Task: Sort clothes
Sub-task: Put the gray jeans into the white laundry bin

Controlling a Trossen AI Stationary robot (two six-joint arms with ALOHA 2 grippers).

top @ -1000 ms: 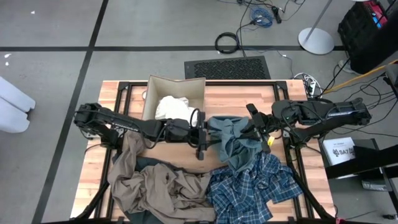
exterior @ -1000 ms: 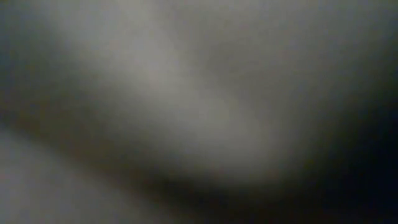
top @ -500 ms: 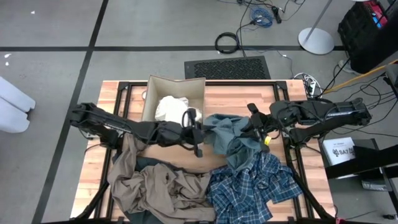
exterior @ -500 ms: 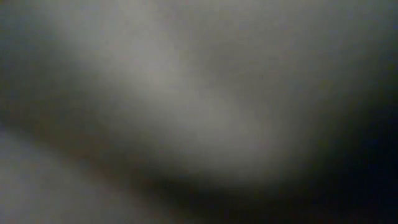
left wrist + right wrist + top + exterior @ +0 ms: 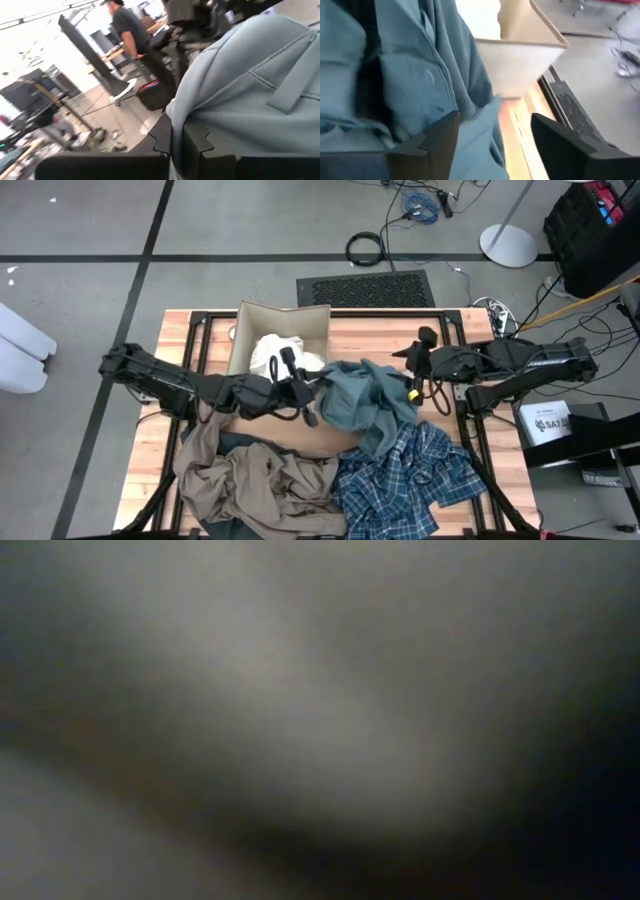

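The teal-grey garment is bunched at the table's middle, and my left gripper is shut on its left side, next to the box. My right gripper stands open at the garment's right edge; in its wrist view part of the cloth shows between the fingers. A white garment lies in the beige box. The khaki garment and the plaid one lie spread on the near half, with dark cloth under the khaki. The low view shows only blur. My left gripper pinches a bunched fold at the teal-grey garment's left side between its two fingers. It comes in about level from the table's left. The held part is raised; the rest hangs slack onto the plaid garment and the table.
The box stands at the far edge, just beyond my left gripper. Black frame rails run along the table's left and right sides. Bare wood shows right of the box. A person stands in the room beyond.
My left gripper has taken hold of the teal-grey garment's left side and moved up and toward the box, drawing that side with it. My right gripper has opened, let go of the garment and tipped downward. The garment now spreads wider between the two.
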